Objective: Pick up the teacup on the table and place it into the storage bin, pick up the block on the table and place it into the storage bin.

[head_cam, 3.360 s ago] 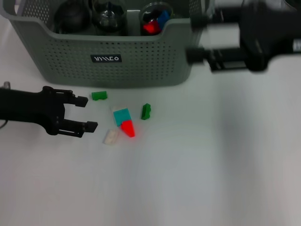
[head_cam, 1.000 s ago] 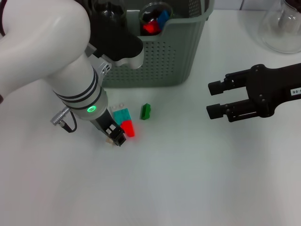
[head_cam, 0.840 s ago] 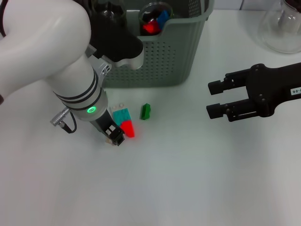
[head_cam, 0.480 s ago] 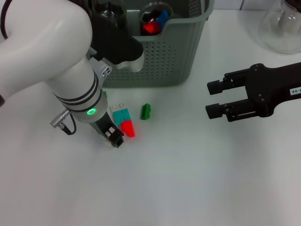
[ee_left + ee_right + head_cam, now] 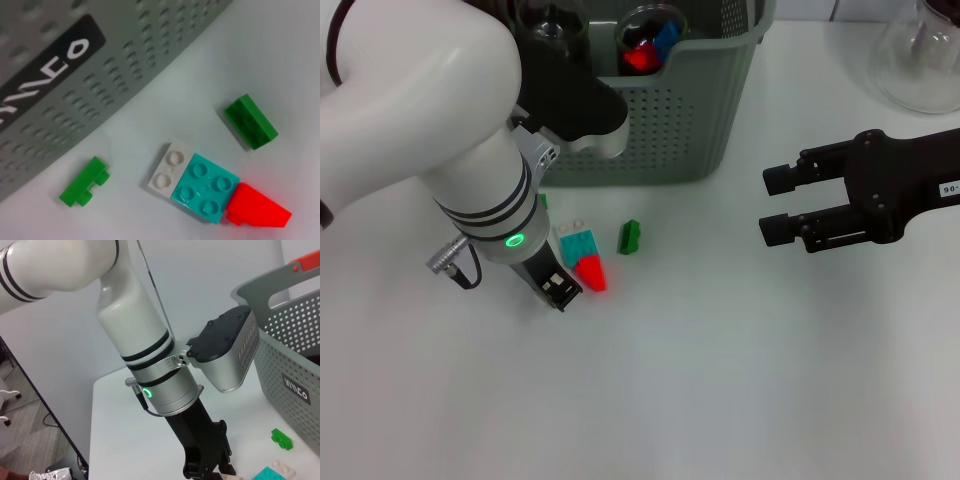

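Note:
The grey-green storage bin (image 5: 670, 120) stands at the back, and a glass teacup (image 5: 648, 38) with red and blue pieces sits inside it. No teacup shows on the table. In front of the bin lie a teal block (image 5: 578, 243) joined to a red block (image 5: 592, 273), a dark green block (image 5: 630, 236) and a small green block (image 5: 84, 181). My left gripper (image 5: 558, 288) points down at the table just left of the red block. My right gripper (image 5: 777, 204) hovers open and empty out to the right.
A clear glass flask (image 5: 923, 60) stands at the back right corner. A second glass cup (image 5: 545, 20) sits in the bin. My bulky white left arm (image 5: 450, 130) covers the bin's left front and the table below it.
The left arm has swung in over the blocks, and its gripper now covers the spot where a whitish block lay. The right arm has withdrawn from the bin to the right.

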{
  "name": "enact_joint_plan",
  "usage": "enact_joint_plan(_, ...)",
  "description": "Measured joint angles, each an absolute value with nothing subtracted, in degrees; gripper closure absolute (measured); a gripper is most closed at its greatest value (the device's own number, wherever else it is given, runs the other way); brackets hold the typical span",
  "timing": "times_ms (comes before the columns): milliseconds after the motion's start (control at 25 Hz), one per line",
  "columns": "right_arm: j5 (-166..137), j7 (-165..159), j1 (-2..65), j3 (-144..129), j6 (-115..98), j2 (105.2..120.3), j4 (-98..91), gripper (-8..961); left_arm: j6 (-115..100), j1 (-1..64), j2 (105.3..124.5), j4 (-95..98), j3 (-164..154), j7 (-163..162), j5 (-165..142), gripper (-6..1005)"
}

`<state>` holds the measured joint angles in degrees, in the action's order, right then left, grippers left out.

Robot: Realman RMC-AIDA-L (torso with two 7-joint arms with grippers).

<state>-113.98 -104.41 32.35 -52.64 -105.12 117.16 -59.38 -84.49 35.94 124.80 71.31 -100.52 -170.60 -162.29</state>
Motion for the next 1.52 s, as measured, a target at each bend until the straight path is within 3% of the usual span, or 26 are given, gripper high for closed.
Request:
enact_joint_plan(320,-113.83,-104.41,32.35,-51.73,-105.66,117.07,-59.42,244,-87.42,34.08,124.67,79.4,-99.74,-170.59,-163.75,804)
enact_joint_plan(480,-113.94,-104.47,32.26,-50.27,-106.52,116.53,-59.16,244,-90.54,29.92,124.57,88.97,-94.61,-169.05,-163.64,803)
enact_joint_plan(720,-114.31,-105.98,31.46,-46.47,-108.81,113.53,-56.51,246,-90.38,21.84,124.8,104.72,-77.94,-160.61,-151.64,801)
enact_joint_plan(840,-114.36,-106.94,31.3,-43.96,-110.02,112.2,-54.32,246,-88.19,20.85,124.46,107.17,-68.33,-154.03,-137.18,801)
enact_joint_plan(1080,-114.27,-106.7,30.95,-40.78,-110.18,111.85,-53.65,247,-77.65,31.55,123.48,94.28,-59.98,-145.23,-127.19,799)
enact_joint_plan(1320,-114.3,-106.66,31.77,-41.05,-109.81,112.48,-53.7,247,-63.59,47.37,119.31,66.45,-59.09,-146.11,-144.58,797)
enact_joint_plan(1520,-114.4,-106.97,32.26,-41.15,-109.47,112.66,-53.68,247,-54.88,55.44,116.18,47.59,-58.63,-147.03,-151.78,796)
